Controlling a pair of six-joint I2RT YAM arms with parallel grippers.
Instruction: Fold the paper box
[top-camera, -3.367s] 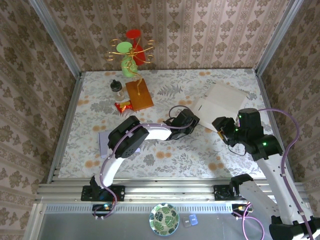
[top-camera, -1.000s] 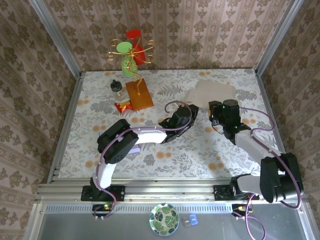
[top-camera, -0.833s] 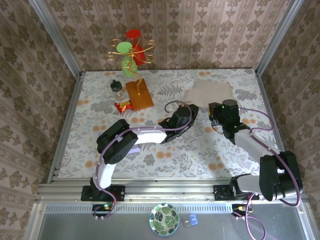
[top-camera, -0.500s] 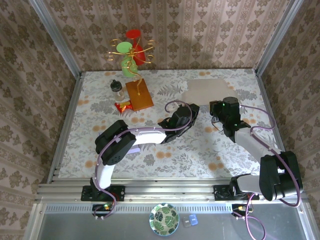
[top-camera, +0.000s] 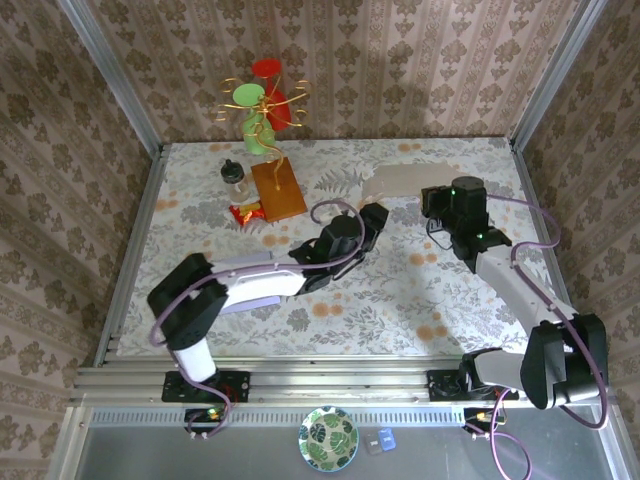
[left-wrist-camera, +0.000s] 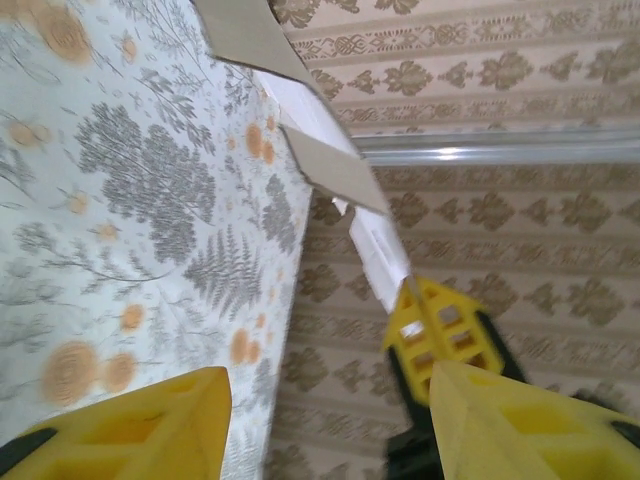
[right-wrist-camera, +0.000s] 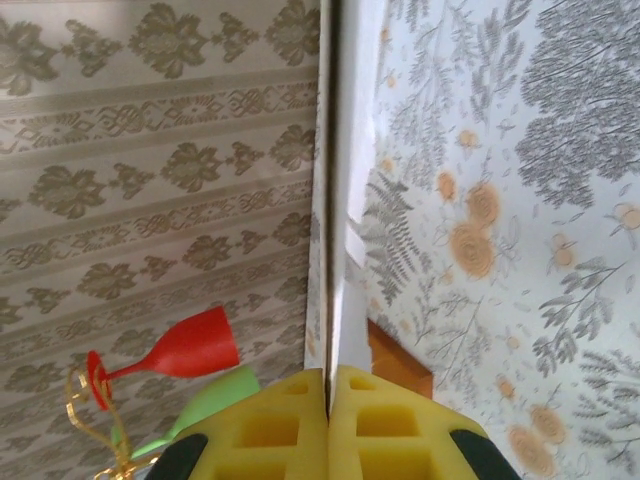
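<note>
The paper box (top-camera: 403, 179) is a flat brown-and-white cardboard blank, held tilted above the table's far right. My right gripper (top-camera: 432, 198) is shut on its near edge. In the right wrist view the box (right-wrist-camera: 336, 190) runs edge-on up from the closed right gripper (right-wrist-camera: 328, 398). My left gripper (top-camera: 376, 214) stands open just left of the box, apart from it. The left wrist view shows the box's flaps (left-wrist-camera: 330, 150), the right gripper's yellow fingers (left-wrist-camera: 440, 322) pinching a white flap, and the left gripper (left-wrist-camera: 330, 420) with nothing between its fingers.
At the back left stand a wire rack with red and green cups (top-camera: 262, 100), a wooden board (top-camera: 278, 190), a small jar (top-camera: 236, 178) and a snack packet (top-camera: 247, 211). A pale sheet (top-camera: 213, 287) lies under the left arm. Walls close in the table.
The left gripper has opened, let go of the box and risen. The right gripper has shut on the box and carried it toward the back.
</note>
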